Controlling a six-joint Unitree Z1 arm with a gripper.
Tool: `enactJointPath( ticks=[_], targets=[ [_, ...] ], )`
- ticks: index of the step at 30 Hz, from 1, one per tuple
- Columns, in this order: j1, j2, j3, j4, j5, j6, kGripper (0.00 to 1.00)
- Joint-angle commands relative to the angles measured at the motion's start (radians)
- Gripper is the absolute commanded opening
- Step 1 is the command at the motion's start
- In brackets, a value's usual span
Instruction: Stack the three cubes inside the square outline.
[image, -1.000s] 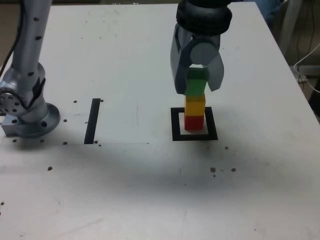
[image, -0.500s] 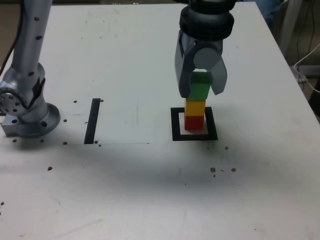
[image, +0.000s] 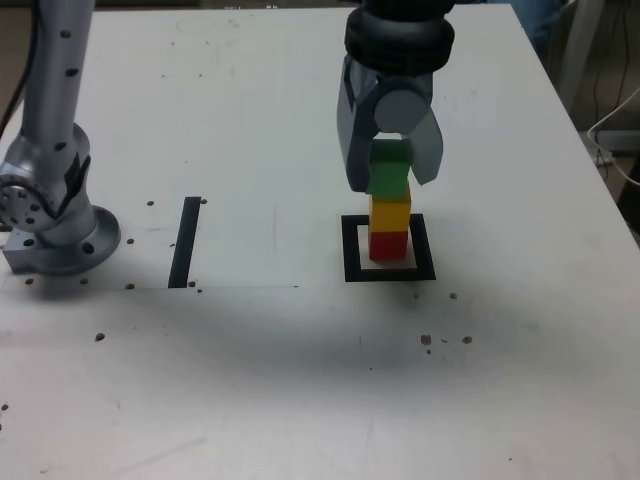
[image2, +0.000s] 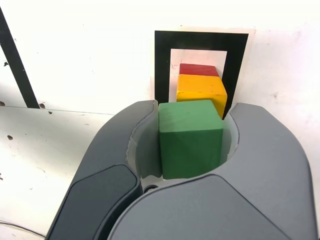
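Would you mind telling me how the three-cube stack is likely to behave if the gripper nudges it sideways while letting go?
The stack looks apt to topple: the green cube sits slightly offset on the yellow cube, over the red cube. The cubes seem stiff and matte, so they would probably slide or tip rather than deform. The gripper holds the green cube closely, so a sideways drag seems plausible.

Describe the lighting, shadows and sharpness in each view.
Exterior view: soft even light, a broad faint shadow across the table in front of the square outline, mild overall softness. Wrist view: the green cube is sharp between the gripper fingers, the white surface near washed out, no harsh glare.
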Motion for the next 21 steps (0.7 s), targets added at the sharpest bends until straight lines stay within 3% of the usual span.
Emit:
enactJointPath(
  ticks=[1, 21],
  targets=[
    [0.001, -0.008, 0.001, -0.005, -0.001, -0.003, 0.48],
    [0.012, 0.008, 0.024, -0.041, 0.016, -0.022, 0.49]
  ],
)
